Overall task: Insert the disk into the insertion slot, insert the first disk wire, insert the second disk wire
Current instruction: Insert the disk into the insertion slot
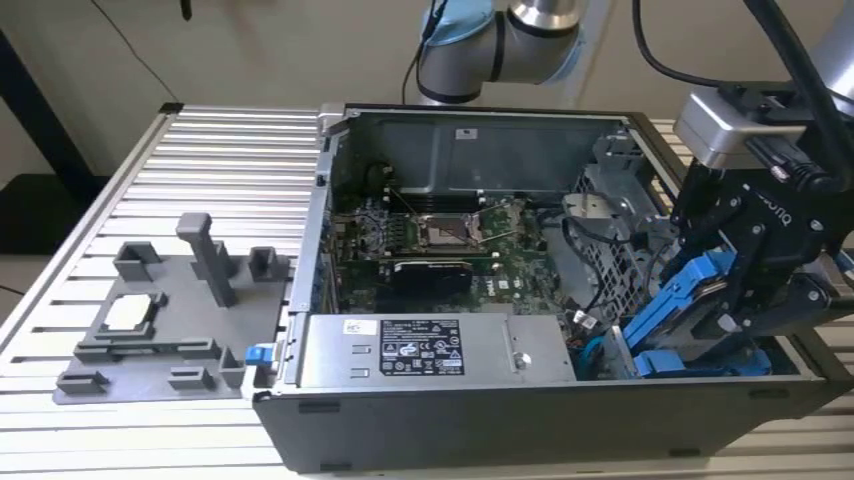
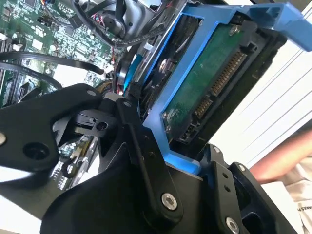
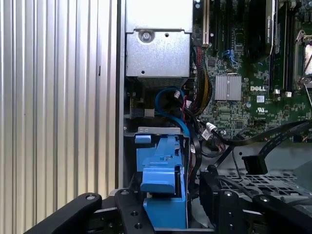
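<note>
Black metal gripper (image 2: 181,161) part open, fingers (image 2: 146,146) around but not yet closed on flat rectangular disk in bright blue plastic carrier frame (image 2: 202,83), green circuit face showing. Tilted inside open dark-grey computer case (image 1: 441,430), exterior view's right end. Standing on ribbed aluminium table (image 1: 200,150).

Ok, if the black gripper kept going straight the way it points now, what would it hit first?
Likely the metal drive bay of the open computer case; the part-open gripper is around the silver-grey disk in its bright blue carrier frame pointed at it. Depth is unclear.
</note>
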Controlling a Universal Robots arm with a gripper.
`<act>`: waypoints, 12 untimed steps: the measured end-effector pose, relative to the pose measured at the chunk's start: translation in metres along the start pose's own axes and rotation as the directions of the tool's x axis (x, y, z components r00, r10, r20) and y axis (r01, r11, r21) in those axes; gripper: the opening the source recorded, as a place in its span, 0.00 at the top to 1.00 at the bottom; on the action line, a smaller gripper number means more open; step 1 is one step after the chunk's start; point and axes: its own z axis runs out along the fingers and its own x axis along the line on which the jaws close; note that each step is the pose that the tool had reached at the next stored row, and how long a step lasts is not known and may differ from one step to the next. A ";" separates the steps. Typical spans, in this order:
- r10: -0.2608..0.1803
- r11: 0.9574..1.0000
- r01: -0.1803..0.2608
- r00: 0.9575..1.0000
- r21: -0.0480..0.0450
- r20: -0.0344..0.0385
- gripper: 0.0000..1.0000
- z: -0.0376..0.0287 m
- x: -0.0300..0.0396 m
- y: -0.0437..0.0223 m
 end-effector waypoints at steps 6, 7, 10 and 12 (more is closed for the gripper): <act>0.001 1.000 -0.001 1.000 0.000 0.000 0.44 0.0002 -0.0030 0.0000; 0.001 1.000 -0.001 1.000 0.000 0.000 0.50 0.0003 -0.0038 0.0000; 0.003 1.000 -0.003 1.000 0.000 0.000 0.62 0.0007 -0.0055 0.0000; 0.004 1.000 -0.004 1.000 0.000 0.001 0.67 0.0009 -0.0063 0.0002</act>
